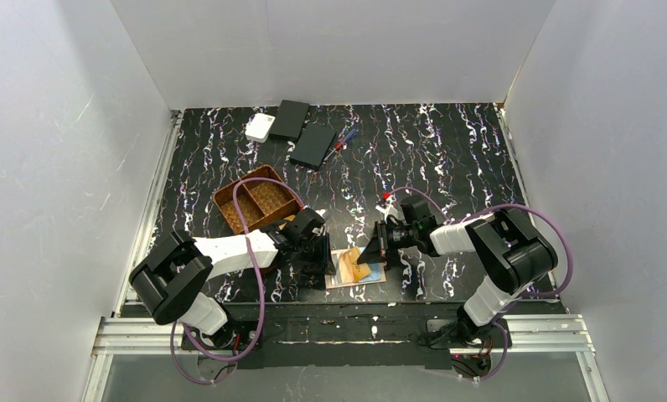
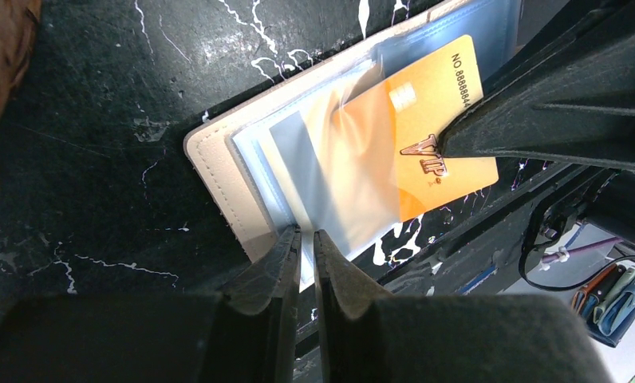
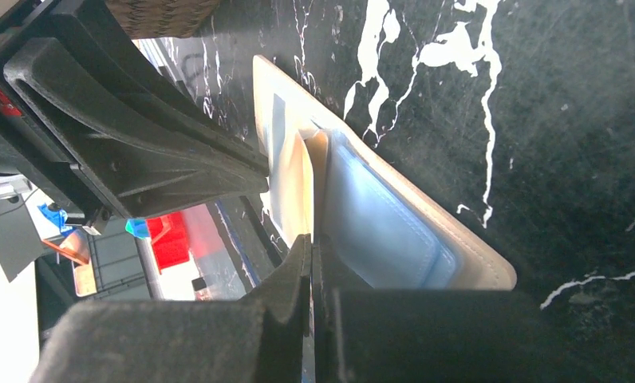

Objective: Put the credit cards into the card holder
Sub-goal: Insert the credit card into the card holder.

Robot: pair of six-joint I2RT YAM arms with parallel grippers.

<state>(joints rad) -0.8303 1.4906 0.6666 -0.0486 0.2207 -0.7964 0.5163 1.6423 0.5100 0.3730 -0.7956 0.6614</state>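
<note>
Pinching card holder pocket, left end effector near-closed; right end effector clamps credit card.

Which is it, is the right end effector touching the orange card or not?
Touching. The left wrist view shows the right end effector with its tip on the orange card beside the VIP lettering, no gap.

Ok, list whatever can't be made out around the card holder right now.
Orange VIP card: end of its number, covered by a finger of the right claw, left wrist view.
Card holder: pocket count, too small and crowded by both claws, top view.
Left claw: whether a pocket sheet sits between its nearly shut jaws, masked by its own fingers, left wrist view.
Right claw: what its tips pinch, same reason, right wrist view.
</note>
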